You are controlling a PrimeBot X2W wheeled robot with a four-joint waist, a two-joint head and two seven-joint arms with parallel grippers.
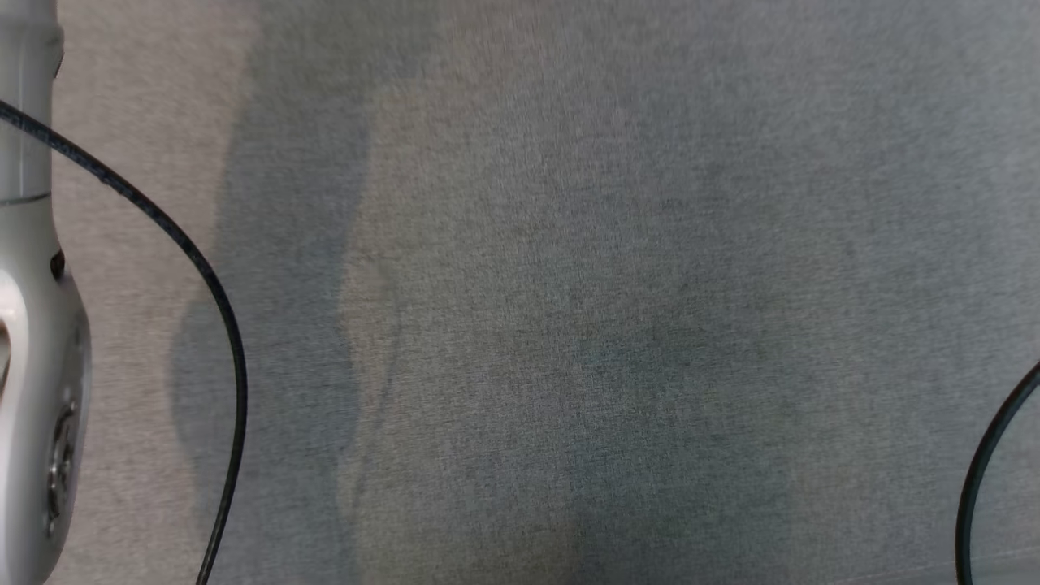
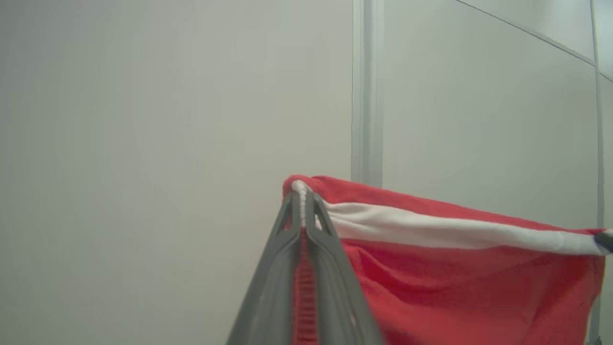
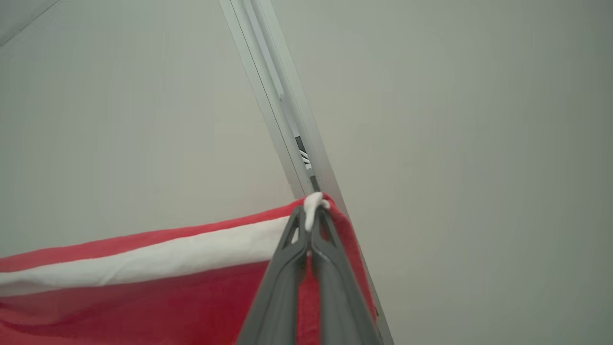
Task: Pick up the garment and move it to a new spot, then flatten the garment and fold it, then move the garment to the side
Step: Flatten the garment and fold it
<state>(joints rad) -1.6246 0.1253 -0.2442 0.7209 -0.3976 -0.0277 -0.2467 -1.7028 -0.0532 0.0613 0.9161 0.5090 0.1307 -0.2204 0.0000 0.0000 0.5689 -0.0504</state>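
Hanging stretched between claws: red garment [image 2: 455,287], white band along top. Left claw [image 2: 302,195] and right claw [image 3: 313,213] each clenched on a corner. Grey table [image 1: 569,284]; pale wall [image 2: 143,143].

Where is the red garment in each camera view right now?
Head view: grey surface, pale forearm at the left edge, black cable.
Left wrist view: red garment at lower right, its corner pinched in the left hand at centre.
Right wrist view: red garment at lower left, its corner pinched in the right hand at centre.
Shared landmark: the white stripe along the top edge, with the pale wall post behind.
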